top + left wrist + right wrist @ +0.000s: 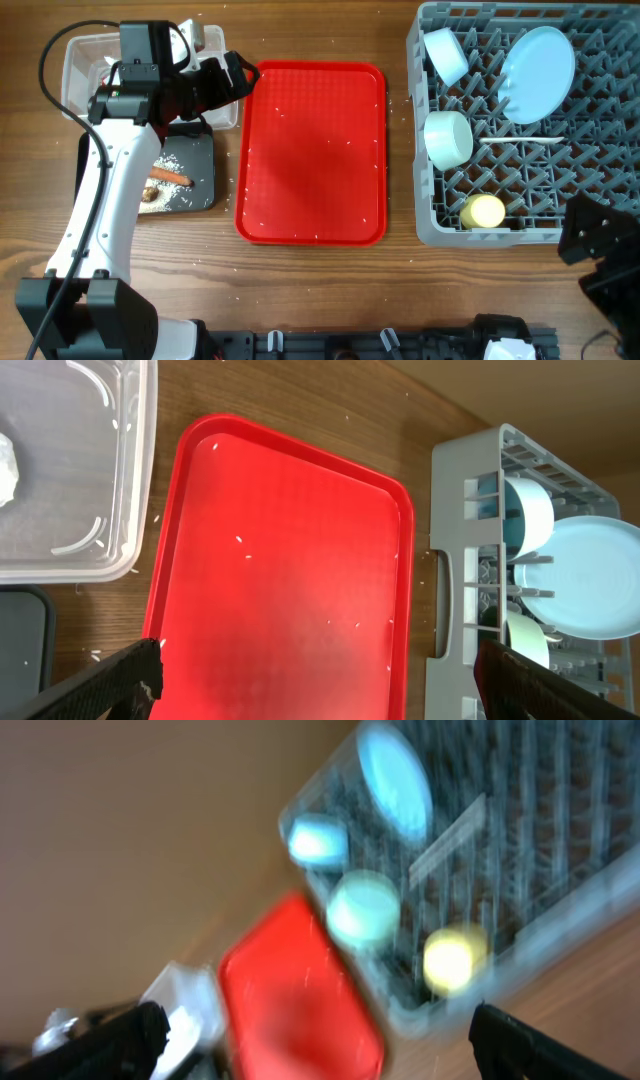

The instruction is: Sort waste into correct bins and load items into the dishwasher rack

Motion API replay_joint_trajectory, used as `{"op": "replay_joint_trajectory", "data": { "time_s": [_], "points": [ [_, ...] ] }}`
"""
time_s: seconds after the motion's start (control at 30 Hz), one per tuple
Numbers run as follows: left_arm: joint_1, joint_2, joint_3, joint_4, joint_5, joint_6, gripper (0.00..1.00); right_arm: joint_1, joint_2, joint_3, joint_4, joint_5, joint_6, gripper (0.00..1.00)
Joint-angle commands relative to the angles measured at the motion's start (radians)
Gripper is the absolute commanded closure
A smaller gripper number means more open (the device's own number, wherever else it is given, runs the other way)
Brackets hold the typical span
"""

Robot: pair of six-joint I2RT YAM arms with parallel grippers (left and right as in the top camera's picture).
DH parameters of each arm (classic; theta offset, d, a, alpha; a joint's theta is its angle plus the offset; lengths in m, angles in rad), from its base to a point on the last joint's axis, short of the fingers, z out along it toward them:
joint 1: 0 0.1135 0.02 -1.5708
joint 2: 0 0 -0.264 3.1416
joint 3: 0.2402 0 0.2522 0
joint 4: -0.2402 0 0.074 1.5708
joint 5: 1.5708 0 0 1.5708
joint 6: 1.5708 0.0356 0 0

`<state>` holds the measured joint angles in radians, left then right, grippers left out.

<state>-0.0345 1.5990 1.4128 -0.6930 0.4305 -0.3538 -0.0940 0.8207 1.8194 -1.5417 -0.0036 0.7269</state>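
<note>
At table centre: red tray [311, 150], a few white grains scattered on it.
Rack: grey dishwasher rack [428, 228] to the right of the tray, apart from it.
Rack load: upper cup [445, 52] and lower cup [447, 138], both pale, along the left side; light blue plate [537, 60] leaning in the far section; thin white stick [520, 142] lying across the middle; yellow cup [484, 211] in the near row.
Clear bin: far left [78, 62], beside the tray's far left corner; white crumpled scrap [5, 468] inside.
Dark bin: [198, 150] just in front of the clear bin; orange carrot piece [170, 178] and white grains in it.
Left gripper: [235, 78] above the gap between clear bin and tray; fingers [120, 675] spread wide, nothing between them.
Right arm: [600, 242] at the near right corner, beside the rack.
Right gripper: [318, 1038] wrist view blurred; fingers [110, 1035] wide apart, holding nothing.
</note>
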Motion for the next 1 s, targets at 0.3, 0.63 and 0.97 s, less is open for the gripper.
{"op": "replay_joint_trajectory", "data": {
  "time_s": [0.3,0.63,0.97],
  "points": [
    [-0.003,0.0,0.005,0.003,-0.006,0.008,0.0,0.002,-0.467,-1.369,1.445,-0.203,-0.605,0.0],
    [-0.003,0.0,0.005,0.003,-0.006,0.008,0.0,0.025,-0.713,-1.759,1.609,-0.108,-0.492,0.0],
    [-0.003,0.0,0.005,0.003,-0.006,0.008,0.0,0.095,-0.818,-1.814,1.55,-0.109,-0.48,0.0]
  ]
}}
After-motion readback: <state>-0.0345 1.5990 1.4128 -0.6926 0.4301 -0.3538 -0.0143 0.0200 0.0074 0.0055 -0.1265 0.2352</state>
